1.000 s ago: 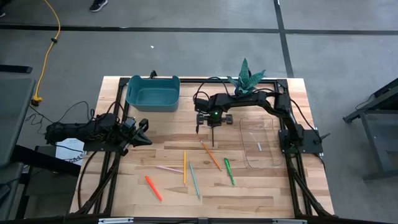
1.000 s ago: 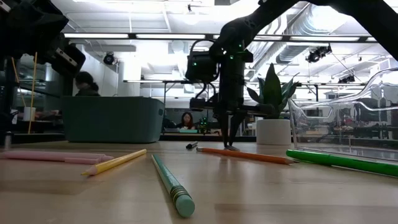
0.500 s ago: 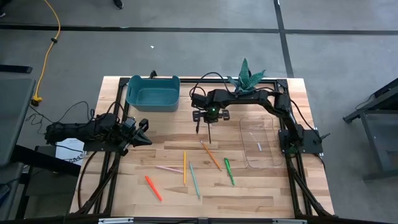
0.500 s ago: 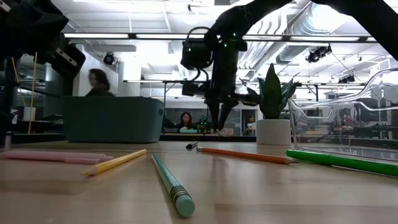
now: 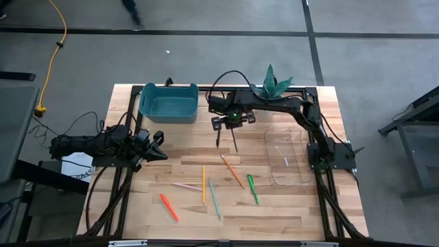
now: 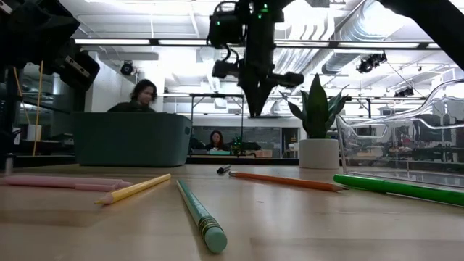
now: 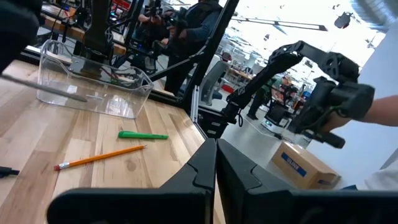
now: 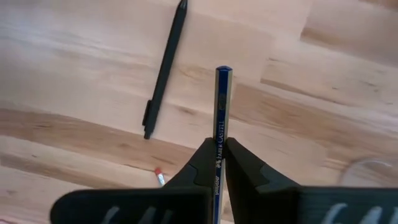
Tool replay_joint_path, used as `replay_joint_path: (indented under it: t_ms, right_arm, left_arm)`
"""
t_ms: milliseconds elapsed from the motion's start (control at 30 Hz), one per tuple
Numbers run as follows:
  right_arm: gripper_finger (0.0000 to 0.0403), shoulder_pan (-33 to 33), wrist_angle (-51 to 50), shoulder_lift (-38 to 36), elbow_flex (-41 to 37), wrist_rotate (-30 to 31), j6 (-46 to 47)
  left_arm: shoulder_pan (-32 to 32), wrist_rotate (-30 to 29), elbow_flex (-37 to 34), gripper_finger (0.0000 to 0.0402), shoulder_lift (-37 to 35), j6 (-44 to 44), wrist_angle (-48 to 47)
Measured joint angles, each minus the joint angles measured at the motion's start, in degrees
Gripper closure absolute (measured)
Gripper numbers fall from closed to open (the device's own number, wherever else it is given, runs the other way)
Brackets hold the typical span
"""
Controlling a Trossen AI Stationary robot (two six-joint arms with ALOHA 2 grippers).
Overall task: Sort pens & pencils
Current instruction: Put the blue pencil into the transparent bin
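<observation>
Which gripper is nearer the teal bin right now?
Right. The right gripper, shut on a dark pencil, hangs just beside the teal bin; the left gripper waits farther off, nearer the table's front.

"FABER-CASTELL" printed along dark pencil (image 8: 221, 134) shaft

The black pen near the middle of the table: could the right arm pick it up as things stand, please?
Probably not right away: the black pen lies bare and close below, but the right gripper is shut on a dark pencil, which it would have to drop off first.
</observation>
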Motion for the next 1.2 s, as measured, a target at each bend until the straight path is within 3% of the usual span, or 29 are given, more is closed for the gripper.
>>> replay_joint_path:
  t_ms: [367,800,1000,1200]
  right_arm:
    - [0.0396,3.0,-11.0,-0.9,6.4,1.1,1.1]
    - [0.0396,5.5,-14.5,-11.0,6.4,7.8,6.6]
    - [0.0396,7.1,-15.4,-17.2,4.3,10.0,9.7]
    - [0.0396,9.9,-15.4,-25.0,-3.1,11.9,15.7]
  left_arm:
    - [0.0,0.0,0.0,0.0401,0.0,0.1,0.0]
    - [0.0,0.0,0.0,0.0401,0.0,0.5,0.0]
    - [0.0,0.2,0.0,0.0401,0.0,0.5,0.0]
    - [0.0,0.2,0.0,0.0401,0.0,0.5,0.0]
